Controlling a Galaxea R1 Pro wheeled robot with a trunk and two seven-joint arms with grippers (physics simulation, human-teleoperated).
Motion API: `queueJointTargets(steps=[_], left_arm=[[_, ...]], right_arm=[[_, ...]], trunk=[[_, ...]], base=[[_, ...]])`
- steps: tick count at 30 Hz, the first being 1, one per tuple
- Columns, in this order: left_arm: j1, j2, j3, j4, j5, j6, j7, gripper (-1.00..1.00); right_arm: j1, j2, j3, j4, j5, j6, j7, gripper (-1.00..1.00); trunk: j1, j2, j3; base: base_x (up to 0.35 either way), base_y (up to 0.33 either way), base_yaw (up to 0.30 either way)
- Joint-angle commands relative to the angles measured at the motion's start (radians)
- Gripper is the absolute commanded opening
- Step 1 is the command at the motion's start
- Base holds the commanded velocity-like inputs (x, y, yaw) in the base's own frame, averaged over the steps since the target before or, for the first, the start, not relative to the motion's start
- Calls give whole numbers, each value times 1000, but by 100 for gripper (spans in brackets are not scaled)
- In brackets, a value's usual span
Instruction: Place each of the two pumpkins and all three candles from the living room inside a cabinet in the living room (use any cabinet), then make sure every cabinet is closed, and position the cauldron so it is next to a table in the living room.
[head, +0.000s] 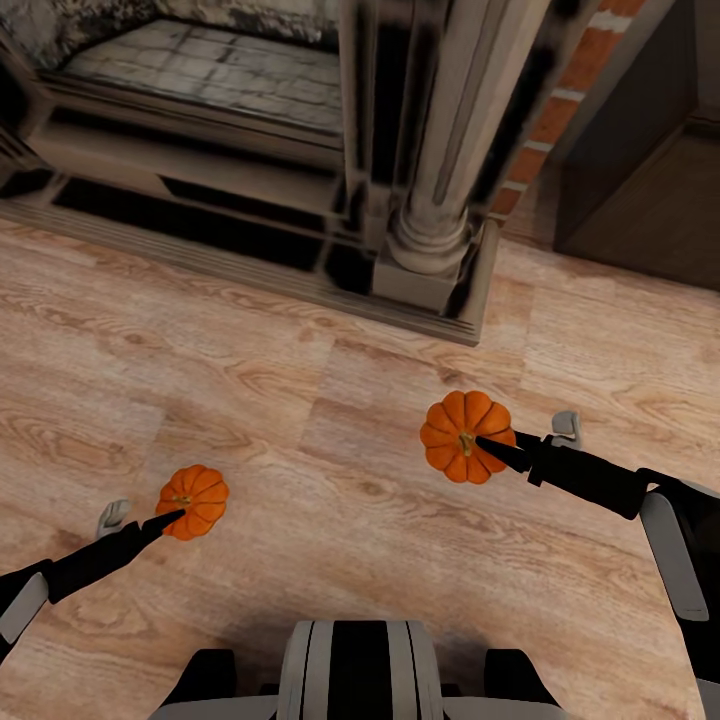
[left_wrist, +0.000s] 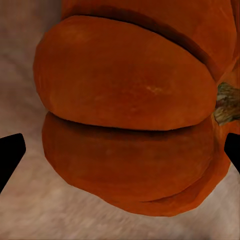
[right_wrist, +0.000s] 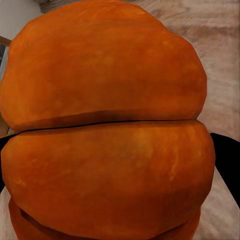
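Left gripper (head: 172, 516) reaches in from 8 o'clock in the head view, its dark tip resting over the stem of the left pumpkin (head: 195, 501), which sits low at about 7 o'clock against the wooden floor (head: 330, 400). In the left wrist view, two black fingertips (left_wrist: 11, 150) stand on either side of the same left pumpkin (left_wrist: 130, 120), with a narrow gap between the left tip and the ribbed orange skin and the right tip overlapping it; the jaws appear spread about the fruit, though whether they press on it cannot be told.

Right gripper (head: 490, 448) enters from 4 o'clock, its tip lying across the centre of the right pumpkin (head: 466, 436), which shows at roughly 3 o'clock, nearer the fireplace. In the right wrist view, the right pumpkin (right_wrist: 105, 125) spans almost the whole width, and a dark finger (right_wrist: 227, 160) shows at its edge, seemingly against the skin; the grip is probably closed on it, but contact is not certain.

Both pumpkins are well apart from each other. Behind them, at 12 o'clock, stands the fireplace (head: 200, 110) with a stone column (head: 440, 160) on a square base. A strip of brick (head: 560, 90) shows beside the column, and a dark wooden unit (head: 650, 190) occupies 2 o'clock. The robot's trunk (head: 355, 670) shows at 6 o'clock.
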Motion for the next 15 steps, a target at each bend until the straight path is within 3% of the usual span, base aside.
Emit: queueJointTargets(steps=[1, 7, 15], left_arm=[[0, 0, 1, 0, 4, 8, -1, 100], [-2, -1, 0, 3, 1, 8, 6, 100], [-15, -18, -2, 6, -6, 8, 19, 100]], right_arm=[[0, 0, -1, 0, -4, 6, 1, -100], [-1, 0, -1, 0, -4, 6, 1, -100], [2, -1, -39, 0, -4, 6, 12, -100]], trunk=[[0, 0, 0], [0, 0, 0], [0, 0, 0]], base=[[0, 0, -30], [0, 0, -12], [0, 0, -1]])
